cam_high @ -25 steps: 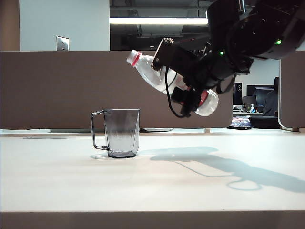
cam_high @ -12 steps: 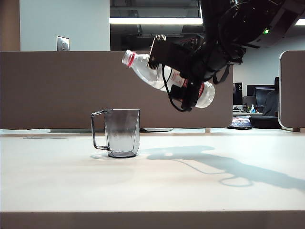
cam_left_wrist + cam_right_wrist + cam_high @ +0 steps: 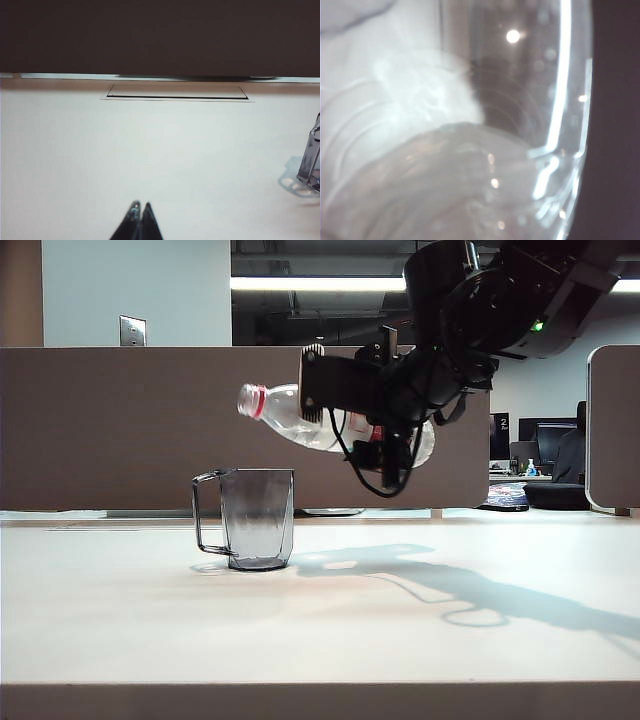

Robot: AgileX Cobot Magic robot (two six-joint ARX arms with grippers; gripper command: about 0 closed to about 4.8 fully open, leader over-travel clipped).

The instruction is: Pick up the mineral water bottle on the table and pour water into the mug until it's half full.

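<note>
Held still above the table [image 3: 75,150], left gripper [image 3: 139,206] sat with its fingertips pressed together, well left of the mug [image 3: 257,519]. Mug stood upright on the table. Mineral water bottle [image 3: 290,418] hung tilted near level, mouth just above the mug (slightly left of its centre). Right gripper [image 3: 352,412] clamped the bottle, up and right of the mug.

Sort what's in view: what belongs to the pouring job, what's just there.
Job:
- mineral water bottle, held tilted above the mug by the right gripper
- mug, on the table

Just there:
- left gripper, shut, held above the table
- wall plate
</note>
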